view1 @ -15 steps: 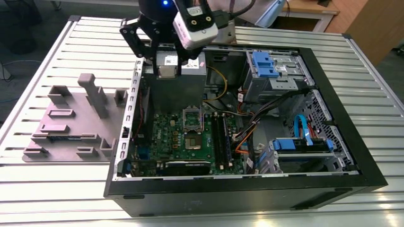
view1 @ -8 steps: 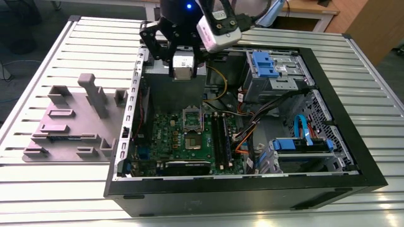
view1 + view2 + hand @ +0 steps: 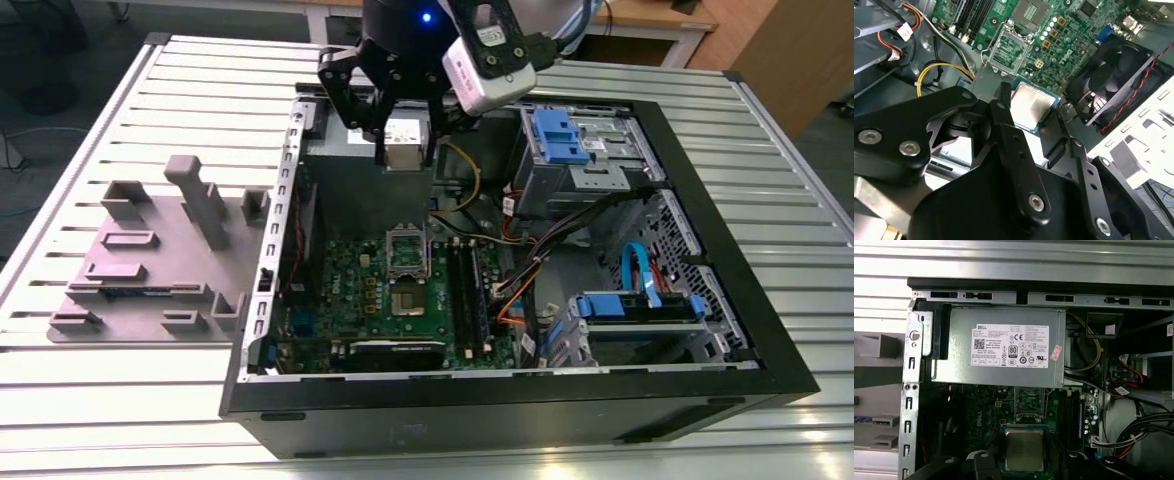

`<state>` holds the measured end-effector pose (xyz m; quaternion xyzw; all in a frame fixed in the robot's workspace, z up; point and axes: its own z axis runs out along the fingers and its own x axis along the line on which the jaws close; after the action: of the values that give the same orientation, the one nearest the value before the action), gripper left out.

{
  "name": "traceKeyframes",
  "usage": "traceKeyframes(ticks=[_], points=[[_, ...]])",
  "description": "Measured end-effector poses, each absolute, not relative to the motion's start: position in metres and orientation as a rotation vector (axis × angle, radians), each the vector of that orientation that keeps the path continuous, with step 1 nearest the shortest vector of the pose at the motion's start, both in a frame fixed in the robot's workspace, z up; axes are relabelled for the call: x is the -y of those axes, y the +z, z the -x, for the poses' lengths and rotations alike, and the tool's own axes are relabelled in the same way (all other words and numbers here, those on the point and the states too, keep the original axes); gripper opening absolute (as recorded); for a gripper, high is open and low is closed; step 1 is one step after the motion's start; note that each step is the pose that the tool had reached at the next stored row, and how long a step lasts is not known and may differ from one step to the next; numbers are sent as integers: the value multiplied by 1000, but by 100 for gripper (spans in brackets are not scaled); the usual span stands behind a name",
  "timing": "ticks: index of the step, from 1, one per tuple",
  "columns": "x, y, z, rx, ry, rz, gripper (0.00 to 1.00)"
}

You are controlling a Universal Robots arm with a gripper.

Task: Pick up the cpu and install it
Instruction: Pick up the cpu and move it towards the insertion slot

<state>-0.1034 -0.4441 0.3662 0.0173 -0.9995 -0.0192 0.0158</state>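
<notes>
My gripper hangs over the back of the open computer case, above the grey power supply. It is shut on the cpu, a small flat square chip with a pale silvery top. In both wrist views the cpu sits level between the black fingers, held by its edges. Below and ahead of it lies the green motherboard with its socket uncovered, and the hinged metal frame stands open beside it.
The grey power supply with a white label lies under the gripper. Yellow and black cables run beside it. A black fan, blue drive cages and a grey fixture block on the slatted table surround the work area.
</notes>
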Motion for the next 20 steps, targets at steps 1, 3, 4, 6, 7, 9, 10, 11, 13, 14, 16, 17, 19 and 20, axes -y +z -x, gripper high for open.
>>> traceKeyframes(ticks=[1,3,4,6,7,9,10,11,13,14,16,17,19,20], points=[[444,366,103,3109,-60,-54,47],[444,366,103,3109,-60,-54,47],[444,366,103,3109,-60,-54,47],[444,366,103,3109,-60,-54,47],[444,365,103,3109,-60,-54,47],[444,362,103,3109,-60,-54,47],[444,360,103,3109,-60,-54,47],[445,358,103,3109,-60,-54,47],[445,354,104,3109,-60,-54,47],[445,353,104,3109,-60,-54,47],[445,349,104,3109,-60,-54,47],[446,347,104,3109,-60,-54,47],[446,344,105,3109,-60,-54,47],[446,342,105,3109,-60,-54,47]])
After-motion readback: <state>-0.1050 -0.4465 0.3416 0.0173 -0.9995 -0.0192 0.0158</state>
